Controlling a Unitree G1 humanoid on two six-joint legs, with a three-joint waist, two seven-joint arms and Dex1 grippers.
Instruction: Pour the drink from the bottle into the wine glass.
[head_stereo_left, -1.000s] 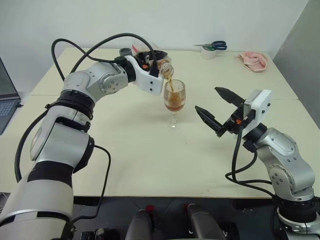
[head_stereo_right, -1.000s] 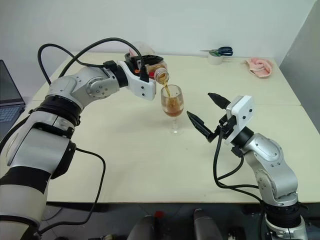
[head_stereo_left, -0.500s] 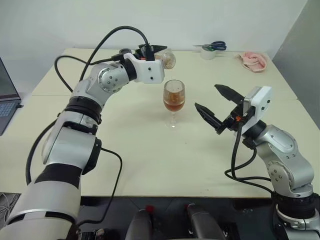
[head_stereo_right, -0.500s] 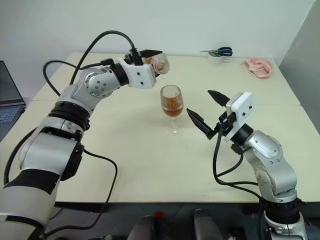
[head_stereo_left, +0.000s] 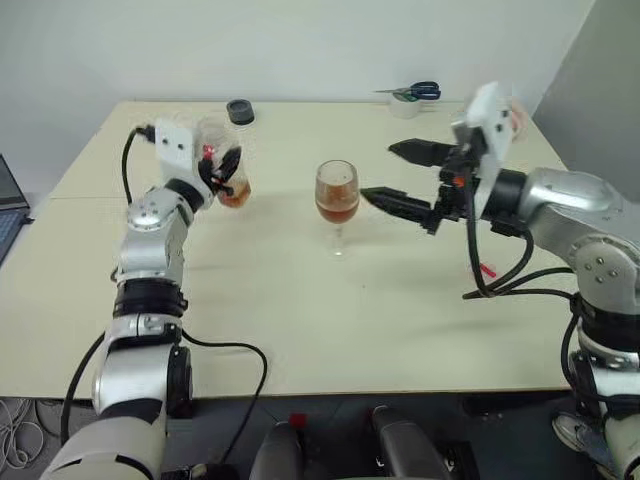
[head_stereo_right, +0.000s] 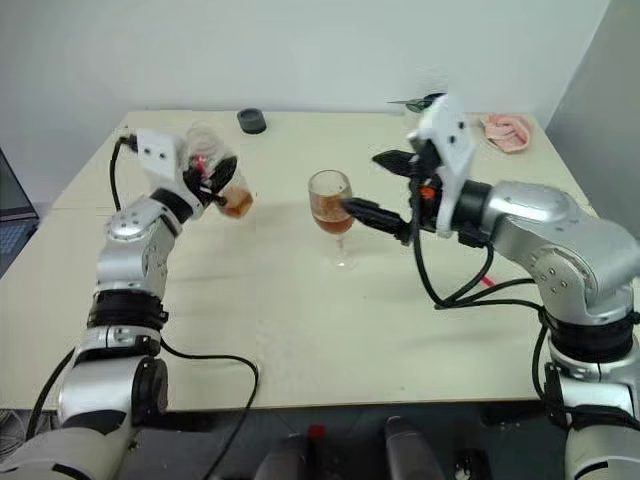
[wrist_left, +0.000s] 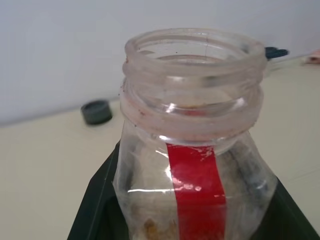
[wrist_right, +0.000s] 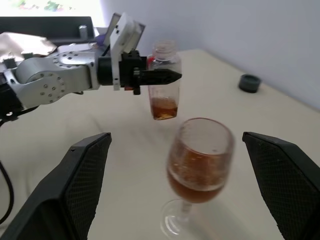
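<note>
A second ago the left gripper (wrist_right: 150, 76) was tipping the bottle (head_stereo_left: 228, 168) over the wine glass (head_stereo_left: 337, 193); now it has swung off to the left and stands the bottle upright, squeezed tight around it, above the table (head_stereo_left: 300, 300). Only a little of the drink (wrist_right: 163, 108) is left at the bottle's bottom, and the glass looks about half full. The right gripper (head_stereo_left: 400, 176) has moved in beside the glass, its fingers spread wide and holding nothing.

Bare table (head_stereo_left: 300, 300) around the wine glass (head_stereo_left: 337, 205) – dark cap (head_stereo_left: 240, 111) well behind
</note>
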